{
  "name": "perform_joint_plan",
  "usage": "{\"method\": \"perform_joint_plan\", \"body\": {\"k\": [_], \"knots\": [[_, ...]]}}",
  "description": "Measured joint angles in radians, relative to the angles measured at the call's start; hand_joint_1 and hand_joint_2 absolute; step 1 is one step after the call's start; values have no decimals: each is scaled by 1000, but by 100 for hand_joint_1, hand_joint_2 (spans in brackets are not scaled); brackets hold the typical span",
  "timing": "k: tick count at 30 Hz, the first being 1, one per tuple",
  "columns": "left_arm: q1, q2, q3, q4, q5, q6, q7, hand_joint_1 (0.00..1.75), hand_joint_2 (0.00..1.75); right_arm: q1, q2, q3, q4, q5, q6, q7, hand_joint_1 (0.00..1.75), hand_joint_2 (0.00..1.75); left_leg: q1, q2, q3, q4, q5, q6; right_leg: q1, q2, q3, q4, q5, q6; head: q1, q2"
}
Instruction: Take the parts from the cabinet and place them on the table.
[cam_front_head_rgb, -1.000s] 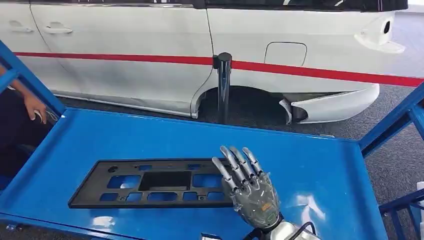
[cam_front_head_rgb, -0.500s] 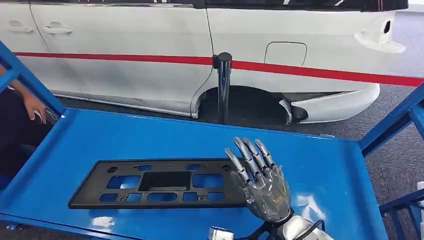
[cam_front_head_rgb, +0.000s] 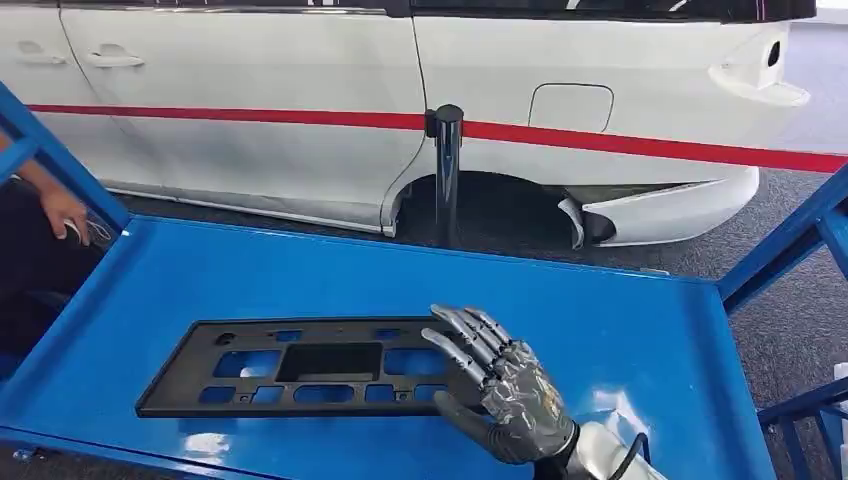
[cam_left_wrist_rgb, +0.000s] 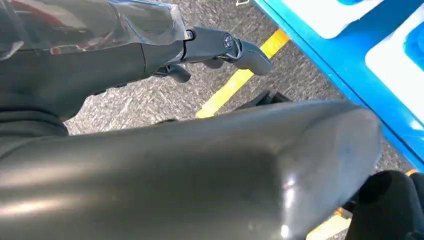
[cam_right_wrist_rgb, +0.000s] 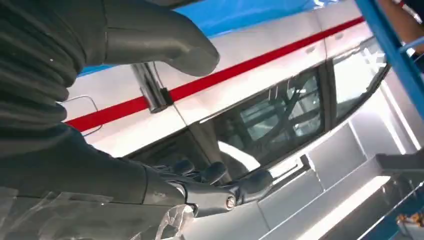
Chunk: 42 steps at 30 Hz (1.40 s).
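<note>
Right hand (cam_front_head_rgb: 505, 395) of mine rests with fingers spread and holding nothing on the near right end of the black plastic panel (cam_front_head_rgb: 300, 365), which lies flat on the blue table (cam_front_head_rgb: 640, 340). It looks thin, light, a little flexible; I would grip its long edge. My left hand (cam_left_wrist_rgb: 220, 47) seems empty, maybe half curled.

We are in what looks like a car workshop or vehicle assembly hall. A white car (cam_front_head_rgb: 420, 100) with a red barrier belt in front of its side stands just behind a blue metal table (cam_front_head_rgb: 640, 330), and its rear bumper (cam_front_head_rgb: 670, 205) hangs loose. The floor is grey carpet-like material (cam_front_head_rgb: 790, 320) with a yellow line (cam_left_wrist_rgb: 240, 82), and a black post (cam_front_head_rgb: 446, 170) stands beside the car.
</note>
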Motion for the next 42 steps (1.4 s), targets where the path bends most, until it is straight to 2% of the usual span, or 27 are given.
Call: {"method": "perform_joint_plan", "body": {"k": [8, 14, 20, 25, 30, 37, 42], "knots": [[-18, 3, 0, 0, -23, -5, 8, 0, 0, -113, 49, 76, 4, -24, 114, -30, 0, 175, 0, 0, 1, 0, 1, -1, 0, 0, 0, 0, 0, 0, 0, 0], [-26, 4, 0, 0, -30, -6, 9, 0, 0, -154, 81, 121, 24, -25, 123, -33, 0, 175, 0, 0, 1, 0, 1, -1, 0, 0, 0, 0, 0, 0, 0, 0], [-36, 5, 0, 0, -34, -7, 10, 0, 0, -165, 108, 155, 54, 64, 101, -40, 0, 175, 0, 0, 0, 0, 1, -1, 0, 0, -1, 0, 0, 0, 0, 0], [-38, 6, 0, 0, -46, -9, 15, 0, 0, -179, 124, 203, 100, 189, 165, -35, 0, 175, 0, -1, 0, 0, 1, -1, 0, -1, -1, 0, 0, 0, 0, 0], [-39, 6, 0, 0, -48, -11, 15, 0, 0, -195, 134, 245, 136, 211, 192, -35, 0, 175, 0, -1, 1, 0, 1, -1, 0, -1, -1, 0, 0, 0, 0, 0], [-44, 7, 0, 0, -55, -13, 21, 0, 0, -224, 148, 317, 189, 250, 306, -57, 0, 175, 0, -1, 0, 0, 1, -1, 0, -1, -1, 0, 0, 0, 1, 0], [-44, 7, 0, 0, -56, -14, 23, 0, 0, -244, 158, 351, 216, 258, 324, -66, 0, 175, 0, 0, 0, 0, 1, -1, 0, 0, -1, 0, 0, 0, 2, 0]]}}
